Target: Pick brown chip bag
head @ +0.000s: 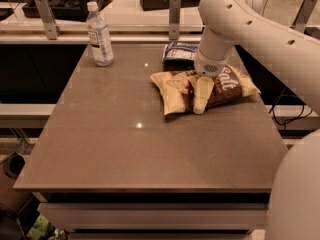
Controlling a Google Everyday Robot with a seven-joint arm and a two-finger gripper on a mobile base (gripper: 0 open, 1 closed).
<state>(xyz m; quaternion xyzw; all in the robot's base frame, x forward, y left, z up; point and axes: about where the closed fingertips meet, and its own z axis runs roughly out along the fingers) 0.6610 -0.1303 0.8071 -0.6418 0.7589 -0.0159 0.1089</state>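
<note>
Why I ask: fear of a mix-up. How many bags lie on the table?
2. The brown chip bag lies right of the table's centre, the tool at its middle; a blue-and-white bag lies behind it, partly behind the arm.

Gripper [200,103] on the brown chip bag [228,85] seemingly hides its middle.

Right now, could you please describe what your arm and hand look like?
The arm is smooth cream-white, built of thick rounded tubes with small dark dots along them and a grey speckled patch at the wrist. The hand, down at the brown chip bag, is the same cream, narrow and tapering.
</note>
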